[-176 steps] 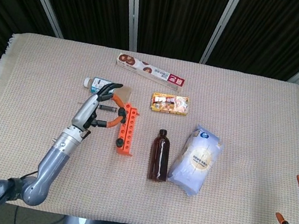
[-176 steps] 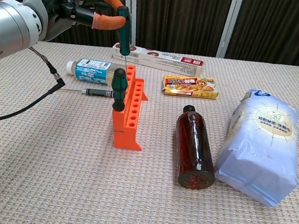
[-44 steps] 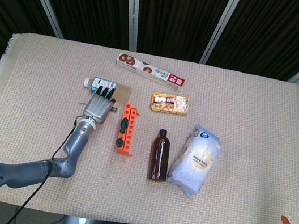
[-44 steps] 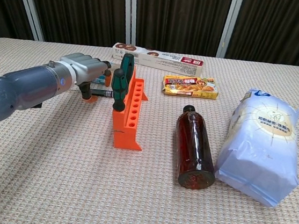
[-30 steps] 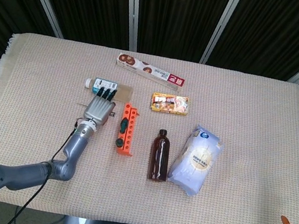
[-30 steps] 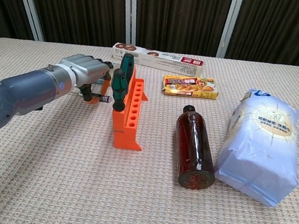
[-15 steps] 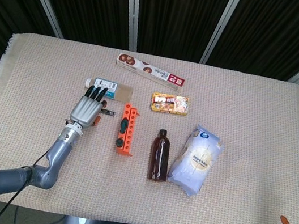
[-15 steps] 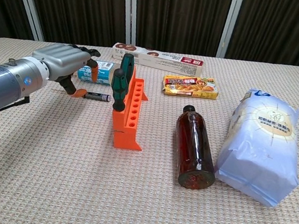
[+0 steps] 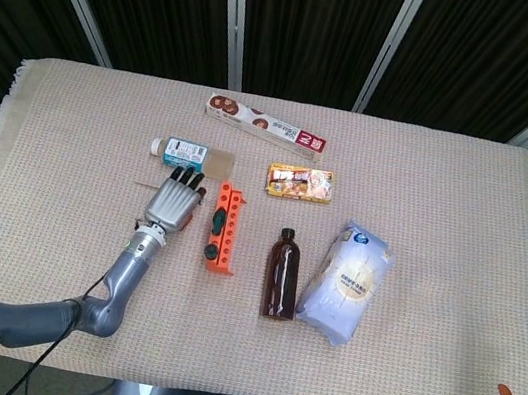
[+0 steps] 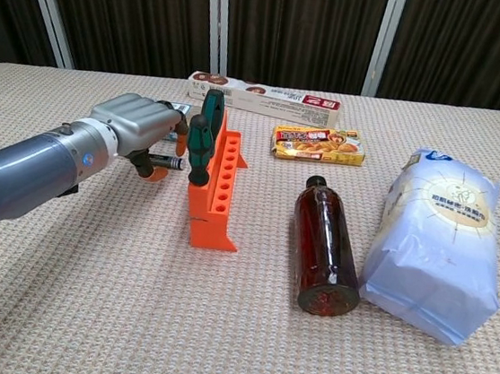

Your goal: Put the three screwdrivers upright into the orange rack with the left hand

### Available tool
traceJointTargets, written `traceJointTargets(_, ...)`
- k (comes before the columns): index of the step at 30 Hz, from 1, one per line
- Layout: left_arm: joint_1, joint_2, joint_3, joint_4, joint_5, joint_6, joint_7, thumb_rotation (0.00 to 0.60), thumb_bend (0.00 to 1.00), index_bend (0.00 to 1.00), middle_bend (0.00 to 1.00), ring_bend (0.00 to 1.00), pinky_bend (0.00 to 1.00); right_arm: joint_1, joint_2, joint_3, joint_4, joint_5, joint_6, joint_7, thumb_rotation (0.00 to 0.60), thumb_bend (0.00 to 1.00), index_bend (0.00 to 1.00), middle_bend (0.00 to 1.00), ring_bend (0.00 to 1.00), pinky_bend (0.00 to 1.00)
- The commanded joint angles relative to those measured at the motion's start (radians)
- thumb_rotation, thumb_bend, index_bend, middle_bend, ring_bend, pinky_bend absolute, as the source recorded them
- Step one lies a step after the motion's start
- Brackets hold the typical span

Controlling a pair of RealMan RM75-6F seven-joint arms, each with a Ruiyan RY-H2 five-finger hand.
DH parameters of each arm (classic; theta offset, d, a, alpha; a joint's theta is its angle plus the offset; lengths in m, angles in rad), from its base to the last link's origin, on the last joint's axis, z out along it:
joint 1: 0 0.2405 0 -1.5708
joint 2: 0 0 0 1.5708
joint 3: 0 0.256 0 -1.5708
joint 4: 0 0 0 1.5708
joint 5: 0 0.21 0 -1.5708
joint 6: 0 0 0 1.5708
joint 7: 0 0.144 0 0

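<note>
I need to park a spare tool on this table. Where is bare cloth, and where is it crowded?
Bare cloth: the near strip in front of the orange rack, brown bottle and white bag, plus the far right corner behind the bag. Crowded: around the left hand, between the rack and the plastic bottle.

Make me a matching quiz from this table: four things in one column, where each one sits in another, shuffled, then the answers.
Things:
1. rack
2. brown bottle
3. white bag
4. long box

Places:
A. far edge of the table, behind the rack
B. lying between the rack and the bag
C. furthest right on the cloth
D. beside the left hand, with two green-handled screwdrivers standing in it

Pairs: 1-D, 2-B, 3-C, 4-A
</note>
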Motion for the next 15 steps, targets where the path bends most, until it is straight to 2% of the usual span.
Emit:
traceJointTargets(1,-0.007,-0.014,-0.010,0.018,-0.005,-0.004,0.008,0.600,0.37,0.36,0.15,0.06,0.15,-0.001,0.000,0.001,0.001,0.003,0.000,0.001,0.600,0.00,0.00,0.00,0.00,0.00)
traceJointTargets(15,-0.012,-0.067,-0.033,0.105,-0.011,-0.021,0.015,0.600,0.37,0.35,0.13,0.05,0.14,-0.012,-0.004,-0.003,0.007,0.015,-0.004,0.004,0.600,0.00,0.00,0.00,0.00,0.00)
